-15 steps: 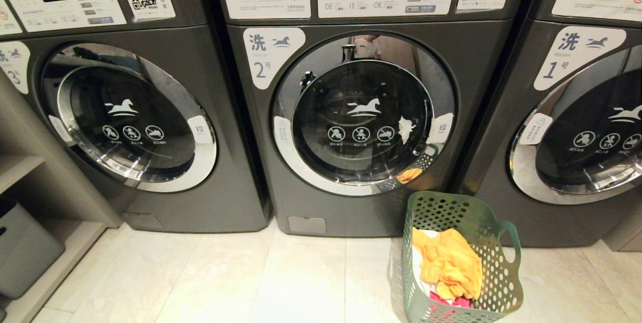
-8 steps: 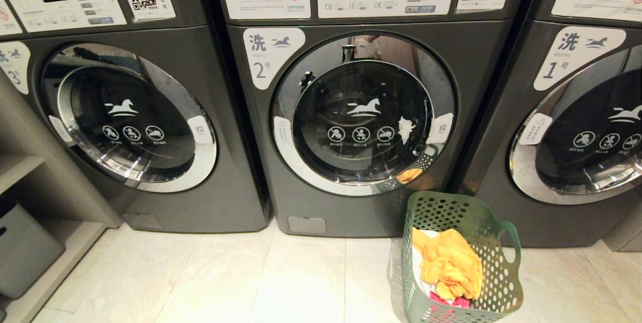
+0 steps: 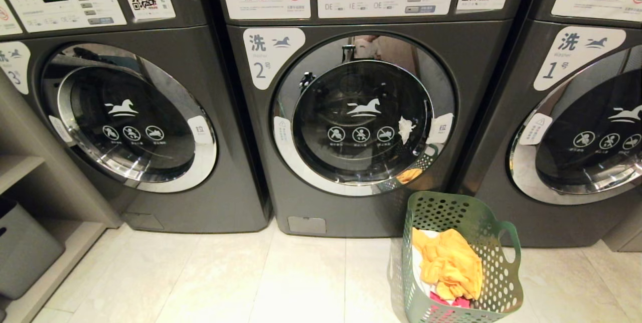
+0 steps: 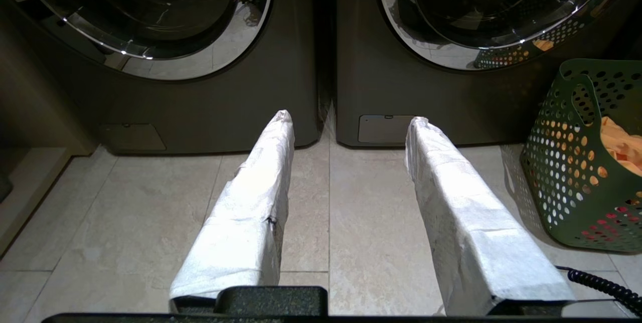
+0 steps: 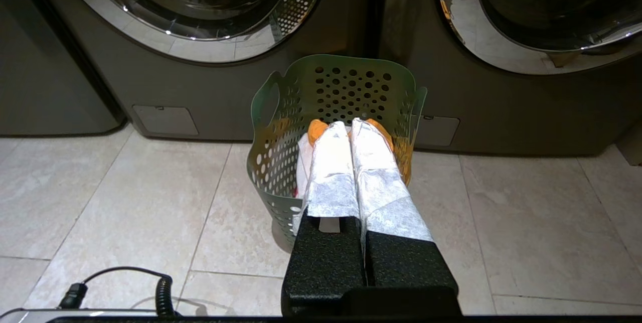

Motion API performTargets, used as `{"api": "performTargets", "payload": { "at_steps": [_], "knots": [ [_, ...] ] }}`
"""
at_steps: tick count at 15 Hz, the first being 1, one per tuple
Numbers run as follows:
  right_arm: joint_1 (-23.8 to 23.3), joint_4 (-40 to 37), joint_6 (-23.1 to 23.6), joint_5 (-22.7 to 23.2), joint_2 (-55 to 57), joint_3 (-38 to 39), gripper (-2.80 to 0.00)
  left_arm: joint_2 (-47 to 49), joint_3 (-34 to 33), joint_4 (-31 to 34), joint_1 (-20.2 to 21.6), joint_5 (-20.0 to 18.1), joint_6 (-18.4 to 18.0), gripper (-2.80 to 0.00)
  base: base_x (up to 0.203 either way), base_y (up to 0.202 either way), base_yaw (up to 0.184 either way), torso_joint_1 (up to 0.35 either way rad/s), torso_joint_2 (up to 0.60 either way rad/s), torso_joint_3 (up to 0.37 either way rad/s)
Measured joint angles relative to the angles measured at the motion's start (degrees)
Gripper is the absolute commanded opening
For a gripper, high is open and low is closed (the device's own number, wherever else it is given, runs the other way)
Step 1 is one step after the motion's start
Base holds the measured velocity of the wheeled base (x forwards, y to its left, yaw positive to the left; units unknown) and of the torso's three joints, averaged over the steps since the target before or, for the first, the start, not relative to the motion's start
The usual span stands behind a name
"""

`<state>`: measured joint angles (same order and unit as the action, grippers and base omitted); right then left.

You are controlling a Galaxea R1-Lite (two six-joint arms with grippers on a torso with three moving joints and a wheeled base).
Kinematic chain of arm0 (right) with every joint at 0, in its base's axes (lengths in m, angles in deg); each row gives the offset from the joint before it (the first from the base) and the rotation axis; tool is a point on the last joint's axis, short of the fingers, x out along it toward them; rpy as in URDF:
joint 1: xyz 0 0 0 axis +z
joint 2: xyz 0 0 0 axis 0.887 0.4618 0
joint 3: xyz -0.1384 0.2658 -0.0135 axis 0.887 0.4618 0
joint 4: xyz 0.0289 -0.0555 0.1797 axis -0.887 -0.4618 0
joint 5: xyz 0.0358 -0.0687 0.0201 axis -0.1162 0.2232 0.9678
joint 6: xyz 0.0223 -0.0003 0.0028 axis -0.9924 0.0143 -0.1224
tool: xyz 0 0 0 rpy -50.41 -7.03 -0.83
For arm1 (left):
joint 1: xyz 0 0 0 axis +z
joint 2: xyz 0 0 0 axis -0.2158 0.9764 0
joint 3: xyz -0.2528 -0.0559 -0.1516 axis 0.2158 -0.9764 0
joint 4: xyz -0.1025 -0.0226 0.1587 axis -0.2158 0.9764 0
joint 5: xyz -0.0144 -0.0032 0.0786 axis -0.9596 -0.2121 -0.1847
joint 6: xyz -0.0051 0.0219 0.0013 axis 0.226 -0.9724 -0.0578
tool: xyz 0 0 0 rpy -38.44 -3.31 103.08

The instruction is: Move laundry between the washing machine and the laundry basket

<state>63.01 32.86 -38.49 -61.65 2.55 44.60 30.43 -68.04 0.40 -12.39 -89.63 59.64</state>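
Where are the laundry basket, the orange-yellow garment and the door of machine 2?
laundry basket (image 3: 496, 283), head view, right wall.
orange-yellow garment (image 3: 451, 263), head view, top folds.
door of machine 2 (image 3: 362, 122), head view, glass.

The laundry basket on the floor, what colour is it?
Green, with round holes in its walls. The laundry basket shows best in the head view.

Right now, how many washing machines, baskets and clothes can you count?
Washing machines: 3 (machine 3, machine 2, machine 1)
Green basket: 1
Clothes showing in the basket: 3 (orange-yellow, red-pink, white)
Total: 7
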Motion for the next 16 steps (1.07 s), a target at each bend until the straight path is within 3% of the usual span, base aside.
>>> {"api": "performTargets", "payload": {
  "at_steps": [16],
  "knots": [
    [0.0,0.0,0.0,0.0,0.0,0.02,-2.8,-0.02,-0.06,0.03,0.0,-0.06,-0.09,-2.8,0.0,0.0,0.0,0.0,0.0,0.0]
  ]
}}
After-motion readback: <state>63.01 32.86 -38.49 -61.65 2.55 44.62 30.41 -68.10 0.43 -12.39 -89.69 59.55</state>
